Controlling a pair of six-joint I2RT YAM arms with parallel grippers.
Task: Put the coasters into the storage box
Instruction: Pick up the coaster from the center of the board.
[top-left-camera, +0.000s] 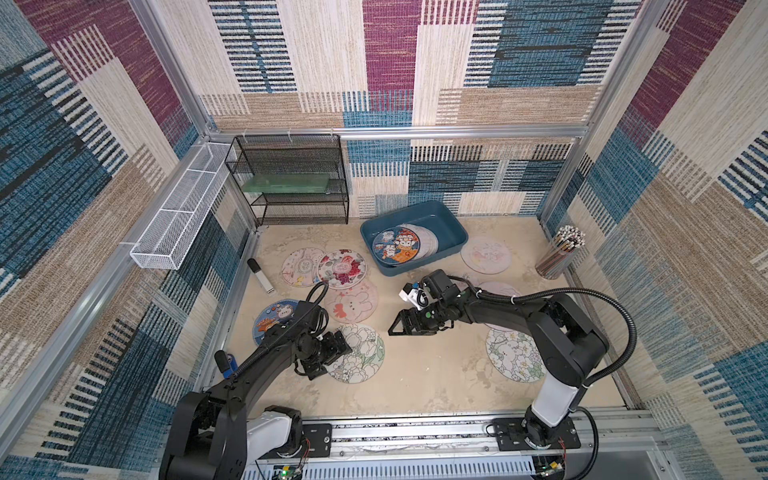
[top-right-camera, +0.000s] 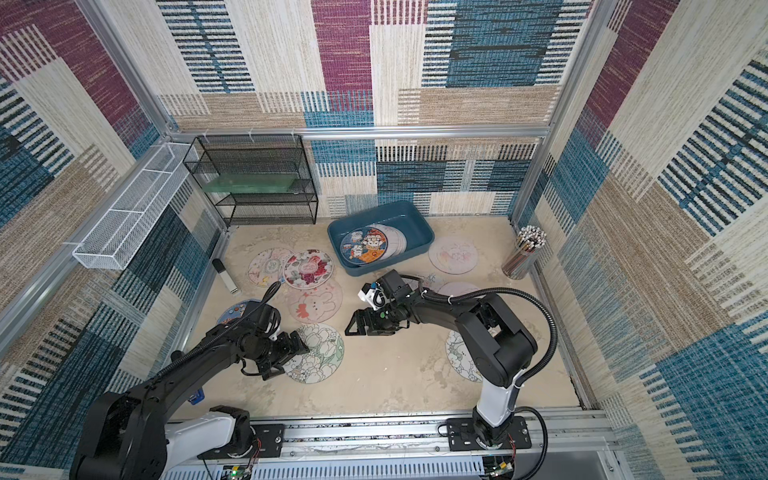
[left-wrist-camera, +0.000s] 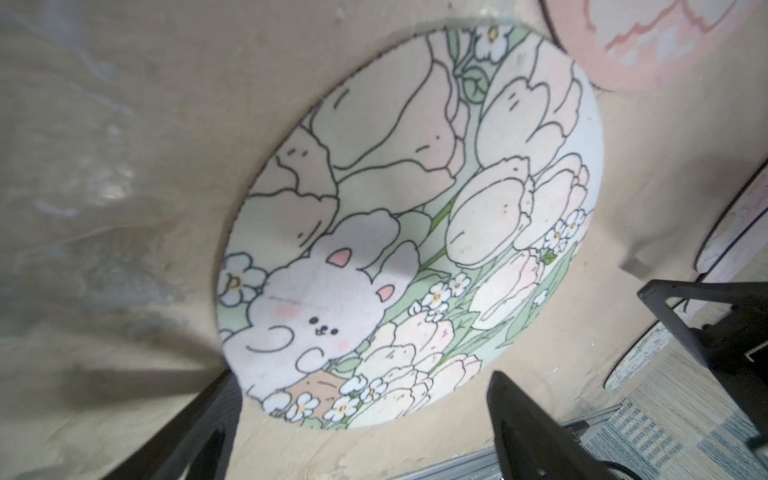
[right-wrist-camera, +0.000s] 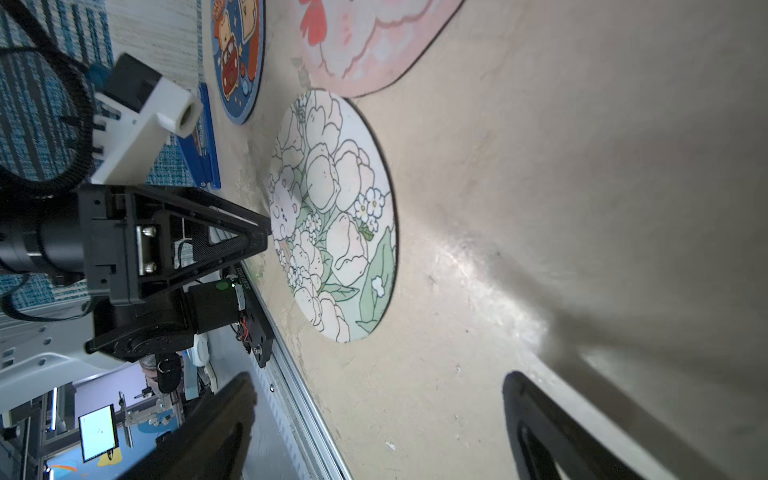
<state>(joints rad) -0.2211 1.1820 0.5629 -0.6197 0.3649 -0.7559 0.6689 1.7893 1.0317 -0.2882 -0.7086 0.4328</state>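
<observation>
Coasters: the tulip-and-bunny one (left-wrist-camera: 415, 199) lay flat on the table (top-left-camera: 419, 374) right at the left gripper (left-wrist-camera: 361, 386), jaws wide apart, nothing held, tips low at its near edge; contact unclear. It looked thin and flat, so my call: press one finger down at the rim to tip an edge up, then pinch shallow and lift slowly. Right gripper (top-left-camera: 394, 328) hovered mid-table, jaws apart, empty. Storage box (top-left-camera: 451, 228) sat near the back wall with a stack (top-left-camera: 399, 245) already inside. Pink (top-left-camera: 351, 299), dark blue (top-left-camera: 272, 318) and several more lay loose around it.
</observation>
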